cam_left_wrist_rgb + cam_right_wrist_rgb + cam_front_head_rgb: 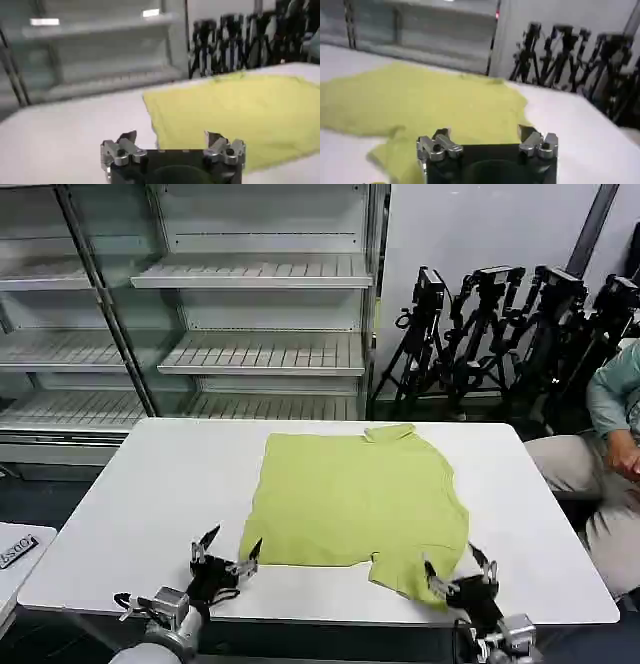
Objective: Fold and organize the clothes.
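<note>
The lime yellow-green shirt (350, 499) lies flat on the white table (150, 484), collar (388, 432) toward the right edge and one short sleeve (405, 569) at the near right. My left gripper (228, 549) is open just off the shirt's near left corner, over the table's front edge. The left wrist view has the shirt (240, 115) beyond the left gripper (171, 137). My right gripper (457, 562) stands open at the sleeve's near right edge, holding nothing. In the right wrist view the shirt (430, 105) spreads under and beyond the right gripper (483, 134).
Metal shelving (250, 304) stands behind the table. A group of black tripods (500, 324) lines the wall at the back right. A seated person (610, 444) is close to the table's right edge. A small white side table (15, 559) sits at the left.
</note>
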